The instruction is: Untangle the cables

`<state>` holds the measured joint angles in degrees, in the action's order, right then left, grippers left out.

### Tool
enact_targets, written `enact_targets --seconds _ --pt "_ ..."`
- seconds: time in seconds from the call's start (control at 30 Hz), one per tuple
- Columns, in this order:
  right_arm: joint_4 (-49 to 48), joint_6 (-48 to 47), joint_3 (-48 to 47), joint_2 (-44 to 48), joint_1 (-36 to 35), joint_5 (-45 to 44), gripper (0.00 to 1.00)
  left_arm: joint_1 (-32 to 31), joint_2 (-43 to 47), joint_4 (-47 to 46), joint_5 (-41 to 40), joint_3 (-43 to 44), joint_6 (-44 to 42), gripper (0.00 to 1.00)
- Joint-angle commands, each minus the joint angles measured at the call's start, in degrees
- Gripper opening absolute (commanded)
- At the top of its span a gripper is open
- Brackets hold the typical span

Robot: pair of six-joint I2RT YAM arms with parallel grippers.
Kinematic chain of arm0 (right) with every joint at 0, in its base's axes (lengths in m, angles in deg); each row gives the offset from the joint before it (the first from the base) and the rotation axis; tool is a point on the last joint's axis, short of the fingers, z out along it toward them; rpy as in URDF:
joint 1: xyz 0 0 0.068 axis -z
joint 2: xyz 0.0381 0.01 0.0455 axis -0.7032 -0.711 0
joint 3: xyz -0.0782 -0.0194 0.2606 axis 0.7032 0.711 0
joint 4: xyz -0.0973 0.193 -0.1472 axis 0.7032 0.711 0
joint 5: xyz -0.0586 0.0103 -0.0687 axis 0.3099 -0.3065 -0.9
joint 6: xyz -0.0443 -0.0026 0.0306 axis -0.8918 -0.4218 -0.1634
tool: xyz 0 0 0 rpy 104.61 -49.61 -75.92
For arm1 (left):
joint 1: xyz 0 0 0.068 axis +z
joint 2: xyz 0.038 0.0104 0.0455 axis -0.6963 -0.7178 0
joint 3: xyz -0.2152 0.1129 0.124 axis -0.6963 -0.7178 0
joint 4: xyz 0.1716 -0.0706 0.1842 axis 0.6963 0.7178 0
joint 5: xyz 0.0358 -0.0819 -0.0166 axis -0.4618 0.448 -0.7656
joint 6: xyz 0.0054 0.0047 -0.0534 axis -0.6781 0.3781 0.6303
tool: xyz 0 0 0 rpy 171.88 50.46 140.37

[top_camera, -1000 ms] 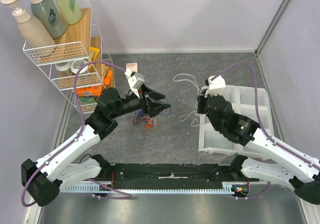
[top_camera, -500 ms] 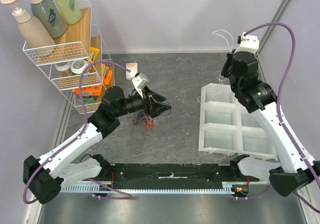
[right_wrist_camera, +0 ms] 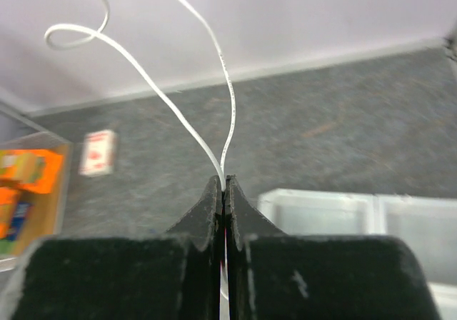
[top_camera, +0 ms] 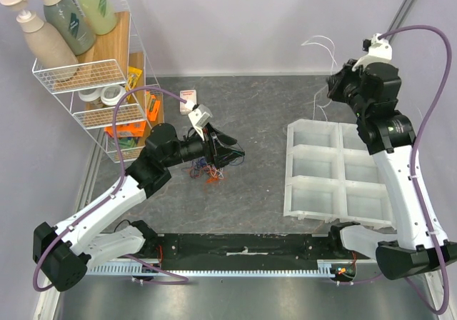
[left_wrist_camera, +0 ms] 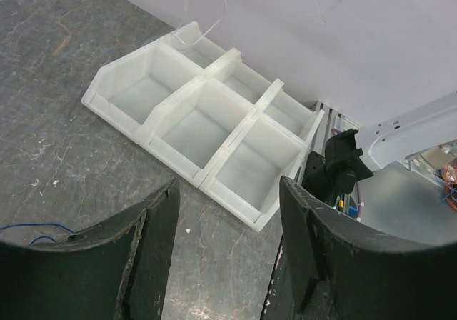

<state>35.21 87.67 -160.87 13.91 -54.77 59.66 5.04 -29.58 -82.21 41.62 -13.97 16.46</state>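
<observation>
I am gripping a white cable [right_wrist_camera: 223, 167] in my right pincer [right_wrist_camera: 223, 191]; my left pincer [left_wrist_camera: 228, 186] is hanging released.

The table [top_camera: 257, 113] looks like matt grey stone. The tray [top_camera: 288, 184] is smooth, milky plastic. The rack [top_camera: 86, 70] is white coated wire. The cable [right_wrist_camera: 221, 166] is smooth, the right fingers [right_wrist_camera: 200, 220] matt black.

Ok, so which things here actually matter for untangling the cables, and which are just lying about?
Job: tangle of cables by the left fingers; white cable pinched in the right fingers; compartment tray, probably for sorted strands.
Lying about: wire rack, pump bottles, tape rolls, small white card.
</observation>
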Motion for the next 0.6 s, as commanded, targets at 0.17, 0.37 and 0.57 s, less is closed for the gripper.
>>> enact_targets --seconds 0.17,0.37,0.57 --pt "-5.9 3.4 -9.2 5.1 0.5 10.6 0.00 -0.1 1.5 -0.6 -0.2 2.0 -1.2 0.65" --pt "-3.5 -0.9 -3.4 5.5 0.7 -1.3 0.00 -0.2 1.5 -0.5 0.1 2.1 -1.0 0.65" --pt "-5.6 1.4 4.9 2.4 3.6 1.0 0.00 -0.1 1.2 -0.5 0.3 2.1 -1.0 0.65"
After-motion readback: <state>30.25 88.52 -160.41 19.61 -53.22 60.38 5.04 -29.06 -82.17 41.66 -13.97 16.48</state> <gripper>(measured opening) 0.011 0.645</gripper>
